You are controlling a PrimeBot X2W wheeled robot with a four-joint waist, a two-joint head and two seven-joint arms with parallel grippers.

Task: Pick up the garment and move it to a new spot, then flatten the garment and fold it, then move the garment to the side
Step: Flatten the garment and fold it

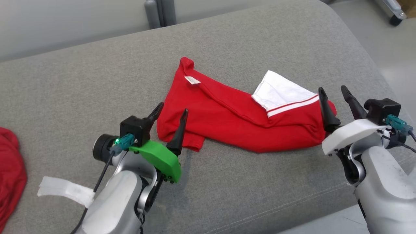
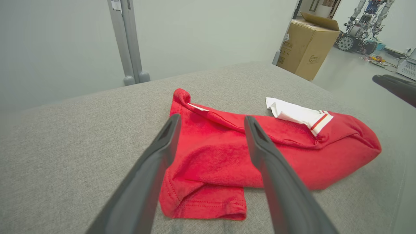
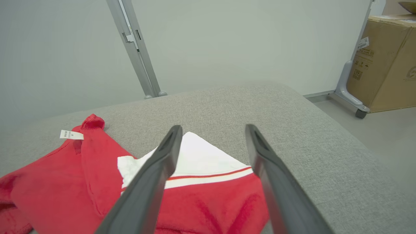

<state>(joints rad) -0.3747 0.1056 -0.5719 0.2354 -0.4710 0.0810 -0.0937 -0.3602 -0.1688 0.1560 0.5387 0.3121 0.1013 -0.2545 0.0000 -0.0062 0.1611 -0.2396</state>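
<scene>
The garment [image 1: 234,113] is red with a white collar part and a small white label; it lies loosely bunched across the middle of the grey cushion [image 1: 97,74]. My left gripper [image 1: 172,109] stands open just above the garment's left end, nothing between its fingers. In the left wrist view the garment [image 2: 214,156] spreads under and beyond the open left gripper [image 2: 211,122]. My right gripper [image 1: 334,89] is open at the garment's right end, holding nothing. The right wrist view has the open right gripper [image 3: 211,130] above the white collar and red cloth [image 3: 208,201].
Another red cloth [image 1: 11,172] lies at the cushion's left edge. A grey post [image 1: 159,13] stands behind the cushion. A cardboard box [image 2: 305,45] and another robot [image 2: 364,26] stand on the floor beyond the right end. The cushion's right edge drops to the floor [image 1: 390,55].
</scene>
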